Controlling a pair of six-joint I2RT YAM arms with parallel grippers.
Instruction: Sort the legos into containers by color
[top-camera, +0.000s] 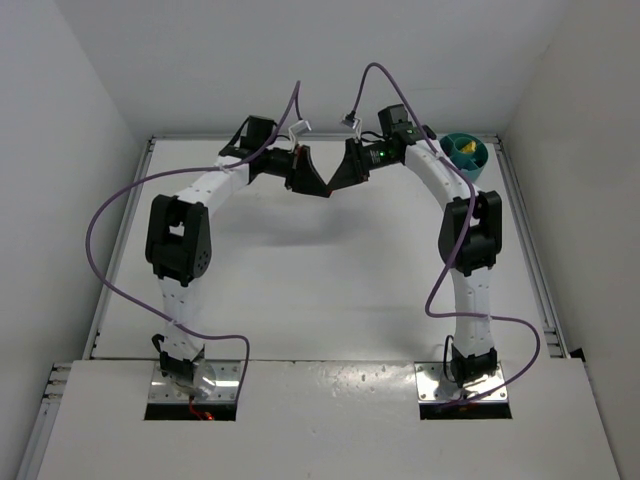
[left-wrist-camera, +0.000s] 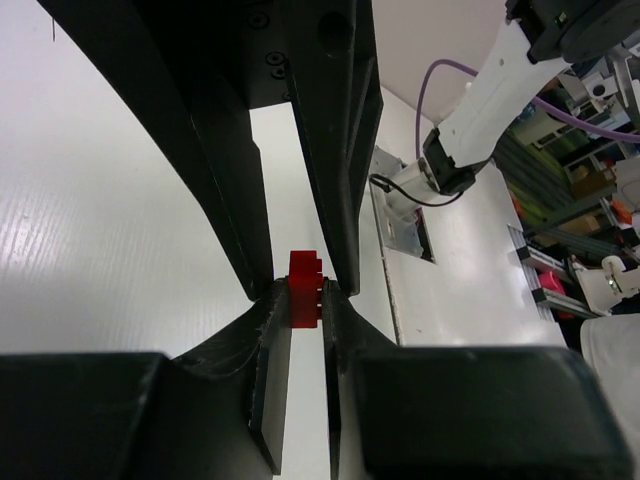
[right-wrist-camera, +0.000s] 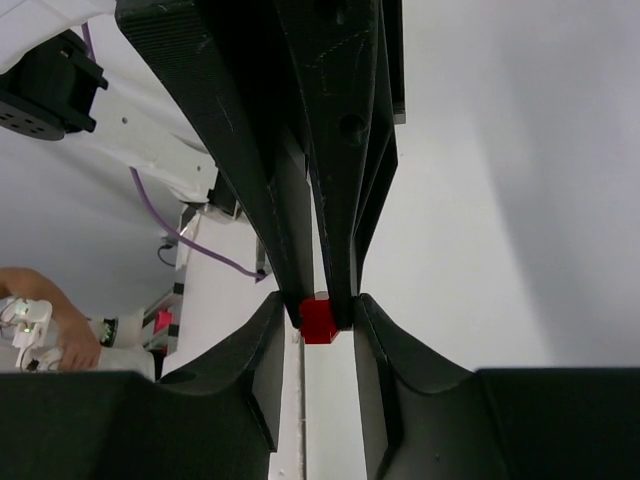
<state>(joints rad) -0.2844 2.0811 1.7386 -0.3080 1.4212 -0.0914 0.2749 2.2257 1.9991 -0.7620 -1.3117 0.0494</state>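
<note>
A small red lego (left-wrist-camera: 303, 285) is pinched between the fingers of my left gripper (left-wrist-camera: 305, 300), which is shut on it. My right gripper (right-wrist-camera: 320, 310) meets the left one tip to tip. Its jaws stand wider, outside the left fingertips (right-wrist-camera: 338, 200), with the red lego (right-wrist-camera: 320, 322) in the middle. From above, the left gripper (top-camera: 316, 189) and right gripper (top-camera: 333, 187) touch above the table at back centre, and the lego is hidden. The round teal tub (top-camera: 478, 158) stands at the back right with something yellow (top-camera: 463, 148) inside. No other legos show.
White walls close in the table on the left, back and right. Purple cables (top-camera: 110, 215) loop off both arms. The tub sits just behind the right arm's elbow (top-camera: 470, 230). A person's hand (right-wrist-camera: 40, 335) shows beyond the table edge.
</note>
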